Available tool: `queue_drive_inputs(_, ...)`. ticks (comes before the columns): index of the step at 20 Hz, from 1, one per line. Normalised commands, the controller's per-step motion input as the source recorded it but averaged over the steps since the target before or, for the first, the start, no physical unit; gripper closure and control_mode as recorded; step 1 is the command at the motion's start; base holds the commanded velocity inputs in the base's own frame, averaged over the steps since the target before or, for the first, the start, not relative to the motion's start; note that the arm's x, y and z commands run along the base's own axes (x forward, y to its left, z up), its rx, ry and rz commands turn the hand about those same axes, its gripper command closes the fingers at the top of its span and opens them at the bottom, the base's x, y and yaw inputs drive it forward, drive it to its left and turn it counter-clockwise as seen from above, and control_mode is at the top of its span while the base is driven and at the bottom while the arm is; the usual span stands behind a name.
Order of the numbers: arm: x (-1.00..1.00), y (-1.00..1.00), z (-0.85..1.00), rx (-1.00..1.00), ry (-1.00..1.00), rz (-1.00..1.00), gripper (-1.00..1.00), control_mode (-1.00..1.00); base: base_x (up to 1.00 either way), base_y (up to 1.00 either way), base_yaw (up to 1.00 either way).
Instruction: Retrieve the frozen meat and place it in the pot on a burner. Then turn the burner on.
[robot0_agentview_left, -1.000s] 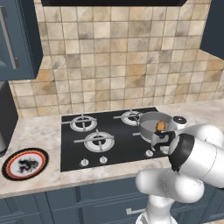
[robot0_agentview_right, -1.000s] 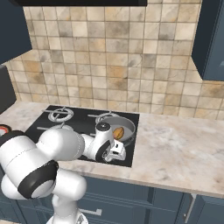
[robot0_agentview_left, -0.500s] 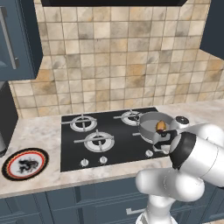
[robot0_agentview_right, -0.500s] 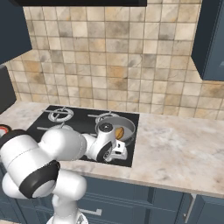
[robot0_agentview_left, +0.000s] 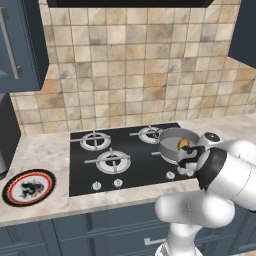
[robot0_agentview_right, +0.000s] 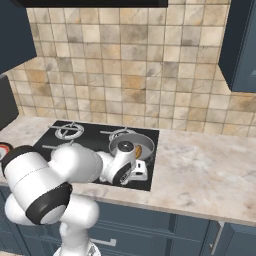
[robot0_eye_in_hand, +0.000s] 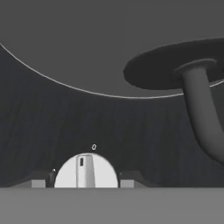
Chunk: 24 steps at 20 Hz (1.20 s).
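The grey metal pot (robot0_agentview_left: 176, 141) sits on the front right burner of the black hob, and the brown-orange frozen meat (robot0_agentview_left: 183, 144) lies inside it. From the right the pot (robot0_agentview_right: 129, 146) and the meat (robot0_agentview_right: 138, 150) show just behind my hand. My gripper (robot0_agentview_right: 140, 171) hangs low over the hob's front right corner. In the hand view, my gripper (robot0_eye_in_hand: 86, 178) stands open astride a white burner knob (robot0_eye_in_hand: 86, 169). One dark fingertip is on each side, and the knob's bar points up at the 0 mark. The pot wall and one handle (robot0_eye_in_hand: 202, 110) loom above.
Three more knobs (robot0_agentview_left: 118, 183) line the hob's front edge. A round black-rimmed patterned plate (robot0_agentview_left: 28, 186) lies on the marble counter at the far left. Open counter (robot0_agentview_right: 200, 170) stretches to the right of the hob. My own arm hides the hob's front right corner in the left base view.
My hand has barely shifted by the front right knob. The pot, the meat and the plate stay where they were.
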Motion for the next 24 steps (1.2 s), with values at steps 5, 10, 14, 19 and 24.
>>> queue_drive_inputs(5, 0.0, 0.0, -0.18, 0.0, 0.0, 0.15, 1.0, -1.0, 0.0, 0.0, 0.0)
queue_drive_inputs(10, 0.0, 0.0, -0.2, 0.0, 0.0, 0.14, 1.0, -1.0, 0.0, 0.0, 0.0)
queue_drive_inputs(14, 0.0, 0.0, -0.22, 0.0, 0.0, 0.14, 1.0, -1.0, 0.0, 0.0, 0.0)
queue_drive_inputs(19, 0.0, 0.0, -0.2, 0.0, 0.0, 0.15, 1.0, -1.0, 0.0, 0.0, 0.0)
queue_drive_inputs(24, -0.02, 0.0, -0.16, 0.0, 0.0, 0.14, 1.0, -1.0, 0.0, 0.0, 0.0)
